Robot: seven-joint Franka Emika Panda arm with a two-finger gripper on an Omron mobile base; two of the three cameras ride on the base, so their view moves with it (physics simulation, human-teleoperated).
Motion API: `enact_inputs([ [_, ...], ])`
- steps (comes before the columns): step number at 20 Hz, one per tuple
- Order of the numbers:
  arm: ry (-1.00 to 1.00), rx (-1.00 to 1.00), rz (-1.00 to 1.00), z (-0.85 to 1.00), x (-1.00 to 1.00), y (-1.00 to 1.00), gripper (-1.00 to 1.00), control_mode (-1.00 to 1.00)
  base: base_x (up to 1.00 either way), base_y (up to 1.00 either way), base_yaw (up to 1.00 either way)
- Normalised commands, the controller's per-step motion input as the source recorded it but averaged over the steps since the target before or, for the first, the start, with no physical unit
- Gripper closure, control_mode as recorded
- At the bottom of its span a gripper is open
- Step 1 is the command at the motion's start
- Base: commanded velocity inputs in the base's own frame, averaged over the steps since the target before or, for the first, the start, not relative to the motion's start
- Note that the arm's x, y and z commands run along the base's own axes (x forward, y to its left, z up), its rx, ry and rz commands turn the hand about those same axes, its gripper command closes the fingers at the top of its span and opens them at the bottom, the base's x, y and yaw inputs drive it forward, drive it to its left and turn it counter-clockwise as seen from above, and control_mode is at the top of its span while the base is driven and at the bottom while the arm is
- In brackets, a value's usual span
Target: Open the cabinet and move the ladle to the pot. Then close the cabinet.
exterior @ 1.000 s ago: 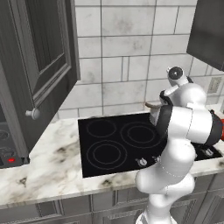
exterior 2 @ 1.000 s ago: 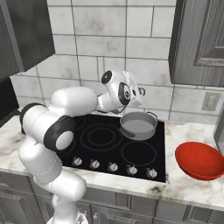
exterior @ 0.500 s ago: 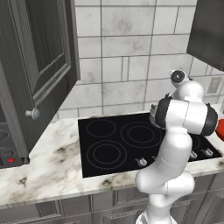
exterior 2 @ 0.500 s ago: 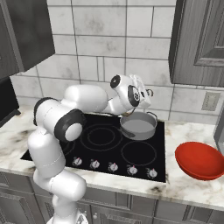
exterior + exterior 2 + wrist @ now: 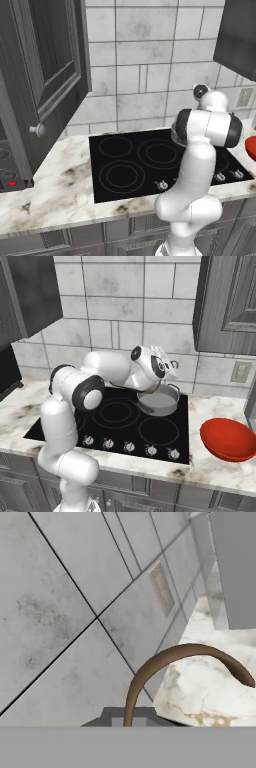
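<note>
Fingers (image 5: pixel 161 382) pinched on ladle (image 5: pixel 170 667), poised directly above pot (image 5: pixel 159 401) at 6 o'clock; handle steeply tilted.

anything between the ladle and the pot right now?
Nothing visible. In the right base view the end effector, shut on the ladle, sits right over the pot on the cooktop, with no object in the gap below it.

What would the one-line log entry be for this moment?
gripper: shut on ladle | over pot | cabinet door: open | bowl: on counter
</note>
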Motion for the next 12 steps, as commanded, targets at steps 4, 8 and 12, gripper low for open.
enact_inputs([
  [4,0.08,-0.04,0.00,-0.18,0.32,0.00,1.00,-1.00,0.00,0.00,0.00],
  [8,0.07,-0.02,0.00,-0.17,0.34,-0.02,1.00,-1.00,0.00,0.00,0.00],
  [12,0.03,-0.03,0.00,-0.26,0.35,-0.03,1.00,-1.00,0.00,0.00,0.00],
])
